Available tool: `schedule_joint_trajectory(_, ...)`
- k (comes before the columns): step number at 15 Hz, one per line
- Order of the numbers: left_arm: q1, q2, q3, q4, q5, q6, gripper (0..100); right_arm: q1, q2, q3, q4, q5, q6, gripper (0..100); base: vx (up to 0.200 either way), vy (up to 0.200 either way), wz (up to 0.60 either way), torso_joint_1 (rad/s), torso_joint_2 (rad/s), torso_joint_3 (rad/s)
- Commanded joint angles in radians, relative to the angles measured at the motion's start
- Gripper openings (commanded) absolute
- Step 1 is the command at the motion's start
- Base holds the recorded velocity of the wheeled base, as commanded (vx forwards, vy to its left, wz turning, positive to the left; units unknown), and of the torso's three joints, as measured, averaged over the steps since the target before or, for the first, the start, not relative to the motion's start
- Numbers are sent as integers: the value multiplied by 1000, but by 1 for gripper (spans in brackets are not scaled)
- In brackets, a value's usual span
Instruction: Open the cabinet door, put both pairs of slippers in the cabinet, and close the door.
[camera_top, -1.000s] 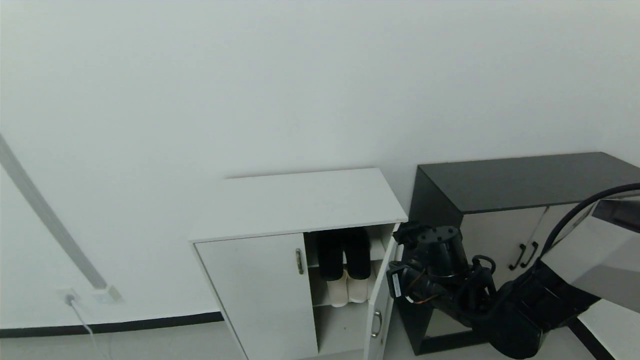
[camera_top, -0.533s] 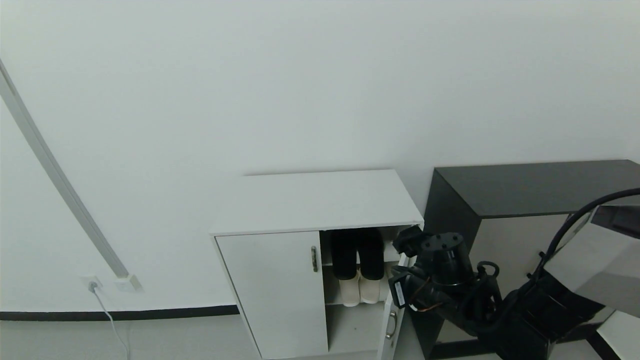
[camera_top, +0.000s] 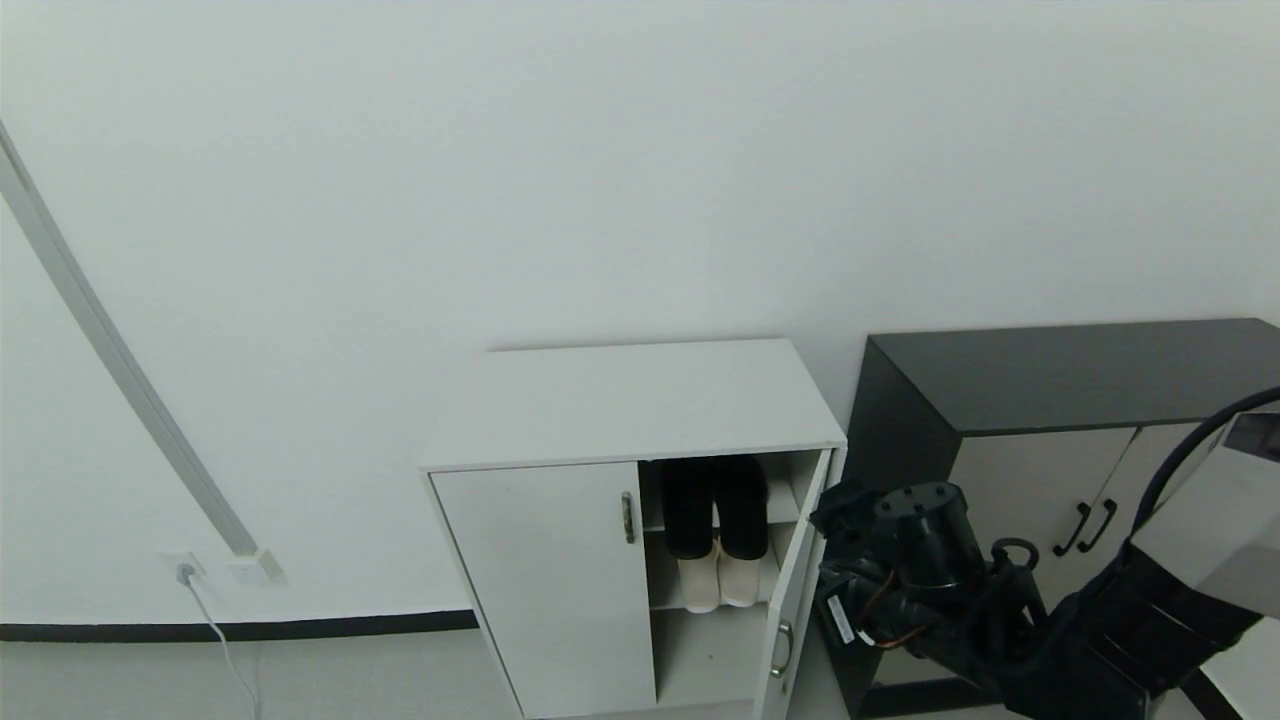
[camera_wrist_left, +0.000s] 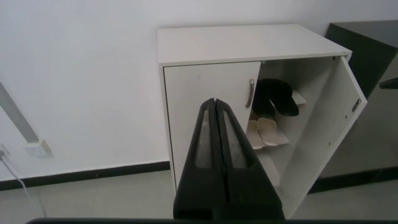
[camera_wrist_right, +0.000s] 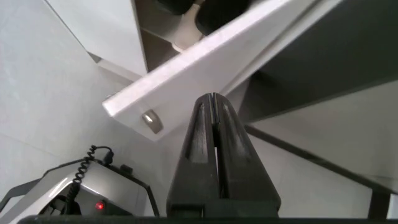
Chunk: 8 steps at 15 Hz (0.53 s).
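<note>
While the right door (camera_top: 795, 575) of the white cabinet (camera_top: 630, 400) stands partly open, swung out toward us, we see both pairs of slippers inside the cabinet's right half. The black slippers (camera_top: 715, 505) sit on the upper shelf and the white slippers (camera_top: 718, 582) on the shelf directly under them. The cabinet's left door (camera_top: 545, 585) is shut, with the left handle (camera_top: 627, 517) on its inner edge.

Our right pincer (camera_wrist_right: 214, 99) has its fingers pressed together with nothing between them. It sits just beside the outer face of the open door, low down near the right handle (camera_top: 781, 650). We cannot tell whether it touches the door. The right arm (camera_top: 920, 570) reaches in from the right, in front of the black cupboard (camera_top: 1050, 370) on the cabinet's right.

Our left pincer (camera_wrist_left: 214, 102) is also pressed together and empty. It is held in front of the cabinet, well apart from it and facing the shut left door.

Left of the cabinet, low on the wall, a socket (camera_top: 183, 572) has a white cable (camera_top: 225, 650) running down from it.
</note>
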Motion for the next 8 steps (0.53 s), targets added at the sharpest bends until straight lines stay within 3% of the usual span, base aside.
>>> schedule_joint_trajectory(1, -1, 1, 0, 0, 0, 0, 0, 0, 32, -4, 0, 1, 1, 0, 0, 0, 0, 0, 0, 0)
schedule_joint_trajectory(8, 0, 1, 0, 0, 0, 0, 0, 1, 121, -67, -2, 19, 7, 0, 0, 0, 0, 0, 0, 0)
